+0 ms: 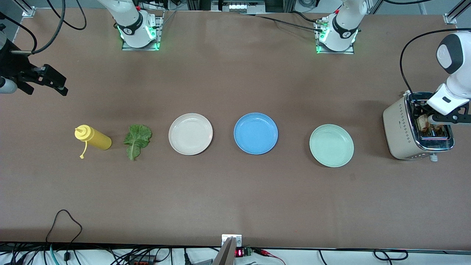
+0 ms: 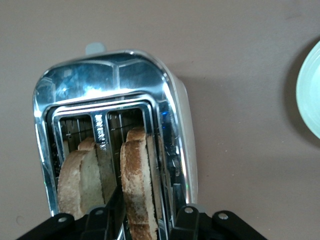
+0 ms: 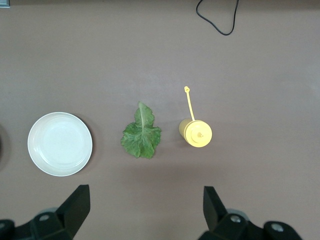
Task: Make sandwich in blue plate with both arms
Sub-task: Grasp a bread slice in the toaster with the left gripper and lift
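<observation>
The table (image 1: 235,191) stretched wide and brown, with three plates in a row across its middle: the cream-white plate (image 1: 190,133) toward the right arm's end, the blue plate (image 1: 255,133) bare in the centre, and the mint-green plate (image 1: 331,145) toward the left arm's end. The toaster (image 1: 397,129) stood at the left arm's end. From the front view its slots were mostly hidden under the arm; the left wrist view looked straight down into them and showed two bread slices (image 2: 137,185) standing upright, one in each slot.

The left gripper (image 1: 438,121) was down at the toaster's top, its fingers (image 2: 187,222) straddling the slice nearer the green plate, spread apart and not yet pinching it.

The right gripper (image 1: 49,81) hung in the air over the right arm's end of the table, fingers (image 3: 75,205) wide apart and holding nothing. Its wrist view showed the white plate, the lettuce leaf (image 1: 137,140) and the yellow squeeze bottle (image 1: 92,137) in a line; only there could I see the bottle from straight above, nozzle up, its cap tether trailing on the table.
</observation>
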Available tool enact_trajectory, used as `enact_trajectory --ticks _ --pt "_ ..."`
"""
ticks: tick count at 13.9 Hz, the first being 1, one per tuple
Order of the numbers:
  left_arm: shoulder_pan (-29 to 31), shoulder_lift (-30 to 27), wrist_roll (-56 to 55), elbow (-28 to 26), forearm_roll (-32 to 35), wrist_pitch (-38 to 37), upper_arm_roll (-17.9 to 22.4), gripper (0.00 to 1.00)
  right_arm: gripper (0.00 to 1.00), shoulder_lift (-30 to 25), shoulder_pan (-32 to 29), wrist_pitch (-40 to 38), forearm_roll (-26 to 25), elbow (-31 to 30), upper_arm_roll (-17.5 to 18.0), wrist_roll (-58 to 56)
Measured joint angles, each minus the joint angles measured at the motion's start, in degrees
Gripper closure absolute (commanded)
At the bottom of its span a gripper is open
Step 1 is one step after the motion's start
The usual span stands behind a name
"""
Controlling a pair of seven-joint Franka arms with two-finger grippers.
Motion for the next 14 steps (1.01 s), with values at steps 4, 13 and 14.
enact_trajectory --ticks 4,13,14 --pt "2.1 1.7 0.0 -0.4 0.0 2.5 0.0 0.94 0.0 0.0 0.0 0.0 0.0 0.0 0.0 0.0" --pt "2.1 -0.2 1.4 8.5 0.0 -12.9 -2.4 0.99 0.0 0.0 0.0 0.0 0.0 0.0 0.0 0.0" --pt "2.1 -0.6 1.9 11.7 0.0 -17.7 -2.8 0.99 0.0 0.0 0.0 0.0 0.0 0.0 0.0 0.0"
